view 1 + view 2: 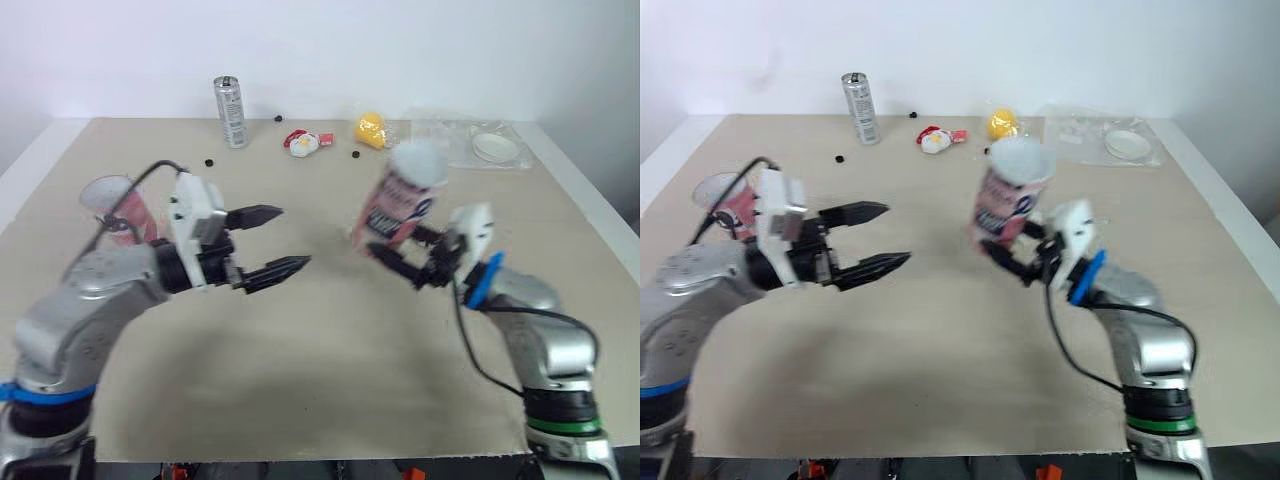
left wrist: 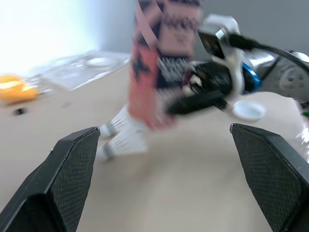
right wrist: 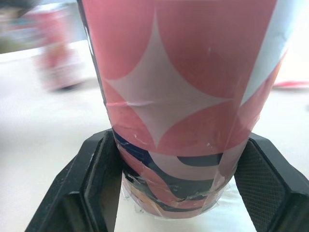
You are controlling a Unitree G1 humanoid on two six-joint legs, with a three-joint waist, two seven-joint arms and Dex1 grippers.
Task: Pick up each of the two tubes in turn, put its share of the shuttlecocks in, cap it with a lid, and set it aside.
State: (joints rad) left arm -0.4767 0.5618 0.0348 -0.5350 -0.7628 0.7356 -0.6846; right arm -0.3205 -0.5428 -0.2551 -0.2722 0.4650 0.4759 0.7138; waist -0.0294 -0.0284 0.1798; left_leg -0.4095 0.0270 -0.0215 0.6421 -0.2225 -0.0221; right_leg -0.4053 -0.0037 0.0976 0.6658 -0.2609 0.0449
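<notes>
A pale beige surface (image 1: 330, 350) runs back to a plain white wall (image 1: 400, 50). In the head views, a silver can (image 1: 230, 110) stands upright near the far edge. A small red-and-white item (image 1: 301, 143) and a yellow object (image 1: 371, 129) lie farther along to its right, and a clear plastic bag (image 1: 470, 135) lies at the far right corner. The left hand (image 1: 290, 238) hovers over the left half of the surface, spread wide and holding nothing. The second tube (image 1: 112, 205) sits behind its arm, near the left edge. The right hand (image 1: 400, 253) is clamped on the lower end of the held tube (image 1: 400, 205), which is pink with dark lettering and tilts with its open mouth away from the robot. In the left wrist view, the left hand's wide spread frames the held tube. White shuttlecocks (image 2: 123, 137) lie on the surface just beside the tube's base, and a white lid (image 2: 248, 110) lies flat near the right hand's wrist. In the right wrist view, the right hand presses on both sides of the held tube's bottom, and the second tube shows blurred, well apart.
</notes>
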